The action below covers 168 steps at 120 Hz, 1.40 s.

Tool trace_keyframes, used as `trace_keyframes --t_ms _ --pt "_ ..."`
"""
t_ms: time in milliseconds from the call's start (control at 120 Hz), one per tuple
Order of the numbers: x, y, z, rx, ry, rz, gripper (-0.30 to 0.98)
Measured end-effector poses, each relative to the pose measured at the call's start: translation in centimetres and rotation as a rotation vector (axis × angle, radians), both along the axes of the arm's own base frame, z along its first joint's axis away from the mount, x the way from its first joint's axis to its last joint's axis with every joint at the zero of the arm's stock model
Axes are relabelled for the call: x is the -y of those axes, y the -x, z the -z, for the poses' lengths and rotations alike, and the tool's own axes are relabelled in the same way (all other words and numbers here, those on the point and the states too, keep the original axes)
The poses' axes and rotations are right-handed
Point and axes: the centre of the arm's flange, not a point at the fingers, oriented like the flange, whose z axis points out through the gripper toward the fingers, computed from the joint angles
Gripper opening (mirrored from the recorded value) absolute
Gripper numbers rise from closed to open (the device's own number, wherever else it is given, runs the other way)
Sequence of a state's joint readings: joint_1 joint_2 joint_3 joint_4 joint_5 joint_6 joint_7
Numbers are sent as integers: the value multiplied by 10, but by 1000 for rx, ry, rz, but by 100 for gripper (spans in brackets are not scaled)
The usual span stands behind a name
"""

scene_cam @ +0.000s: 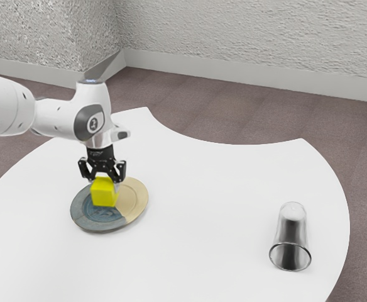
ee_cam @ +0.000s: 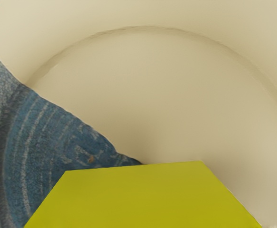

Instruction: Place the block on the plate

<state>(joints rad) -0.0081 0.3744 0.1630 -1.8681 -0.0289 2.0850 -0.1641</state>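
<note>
My black gripper (scene_cam: 103, 178) points down over the plate, shut on the upper part of the yellow block (scene_cam: 104, 192), with a finger at either side. Below the block lies the round plate (scene_cam: 133, 199), part blue-grey and part tan. Whether the block's underside touches the plate or hangs just above it, I cannot tell. In the wrist view the yellow block (ee_cam: 141, 197) is large at the lower edge, in front of the plate's tan surface (ee_cam: 157, 95) and its blue section.
An upside-down or upright clear glass (scene_cam: 291, 236), its wider rim nearer the camera, is on the white table (scene_cam: 202, 207) toward the exterior view's right, well apart from the plate. The table's curved edge runs behind them.
</note>
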Motion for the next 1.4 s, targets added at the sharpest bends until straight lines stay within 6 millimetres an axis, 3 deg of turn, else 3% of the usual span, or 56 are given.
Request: trace_keyframes --t_ms 267,450,667,1150,1400 --pt "6 -1 7 -1 21 32 41" --pt "6 -2 6 4 35 44 56" --pt "7 -2 -2 17 36 64 64" --pt "38 6 -86 121 25 169 68" --pt "49 -6 -142 158 23 215 68"
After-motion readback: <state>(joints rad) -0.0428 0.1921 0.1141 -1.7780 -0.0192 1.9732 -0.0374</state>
